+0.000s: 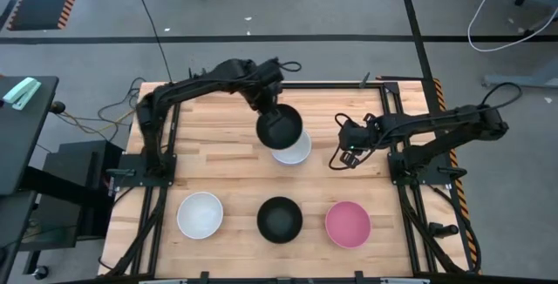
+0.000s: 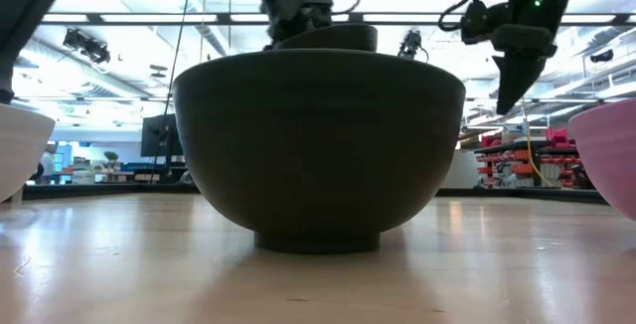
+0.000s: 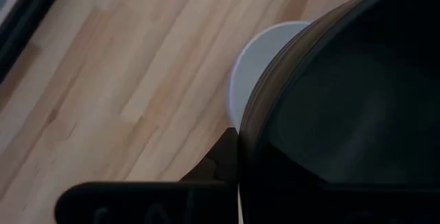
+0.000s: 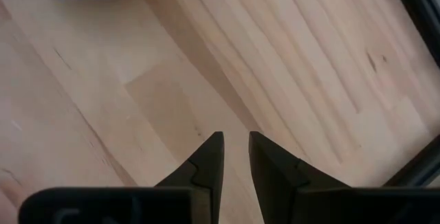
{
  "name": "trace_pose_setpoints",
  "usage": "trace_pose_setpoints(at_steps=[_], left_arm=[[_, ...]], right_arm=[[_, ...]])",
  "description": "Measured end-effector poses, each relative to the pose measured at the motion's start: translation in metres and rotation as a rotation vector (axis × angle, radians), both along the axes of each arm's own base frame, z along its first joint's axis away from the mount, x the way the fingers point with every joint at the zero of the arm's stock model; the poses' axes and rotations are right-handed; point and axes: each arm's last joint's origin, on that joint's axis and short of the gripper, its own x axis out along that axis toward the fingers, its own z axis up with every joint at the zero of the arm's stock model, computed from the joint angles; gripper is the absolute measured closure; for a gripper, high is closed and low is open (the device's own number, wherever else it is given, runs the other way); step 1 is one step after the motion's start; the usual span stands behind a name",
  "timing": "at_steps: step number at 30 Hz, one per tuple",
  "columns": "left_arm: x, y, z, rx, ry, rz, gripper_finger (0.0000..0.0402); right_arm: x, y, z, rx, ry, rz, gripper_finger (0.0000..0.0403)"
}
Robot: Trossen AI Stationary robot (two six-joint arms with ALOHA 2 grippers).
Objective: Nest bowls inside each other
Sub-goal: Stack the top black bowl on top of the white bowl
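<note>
From my remote station I am counting five bowls showing: two black, one white, one pink and one pale lavender-white. The left hand [image 1: 272,118] is clamping the rim of one black bowl [image 1: 280,128] and holding it above the pale lavender-white bowl [image 1: 294,150], which is sitting on the tabletop [image 1: 218,158] near its middle and is partly covered from above. Three more are lining the near edge in a row, well apart: the white bowl [image 1: 200,214] on the left, the second black bowl [image 1: 280,219] in the middle, the pink bowl [image 1: 348,224] on the right. The right hand [image 1: 347,156] is hanging over bare wood to the right of the lavender-white bowl, its fingers [image 4: 210,162] standing slightly apart and holding nothing. The tabletop is showing as light wooden planks in a black frame; beyond it a large lit room with ceiling lamps and shelving is showing in the low view.
</note>
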Motion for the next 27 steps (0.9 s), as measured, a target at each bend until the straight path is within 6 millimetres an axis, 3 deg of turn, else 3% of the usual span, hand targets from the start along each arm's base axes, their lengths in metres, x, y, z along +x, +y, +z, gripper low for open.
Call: trace_pose_setpoints(at_steps=[5, 10, 21, 27], left_arm=[[0.024, 0.003, -0.016, -0.011, 0.059, -0.063, 0.0391], [0.035, 0.005, -0.038, -0.037, 0.137, -0.094, 0.039], [0.051, 0.012, -0.082, -0.084, 0.225, -0.132, 0.0391], [0.053, 0.01, -0.084, -0.116, 0.204, -0.177, 0.0391]], right_arm=[[-0.002, 0.0, -0.018, -0.001, 0.012, 0.005, 0.0326], [-0.006, 0.0, -0.031, 0.003, 0.039, 0.004, 0.0326], [0.001, 0.0, -0.031, 0.001, -0.028, 0.03, 0.0326], [0.002, 0.0, -0.031, -0.002, -0.03, 0.043, 0.0326]])
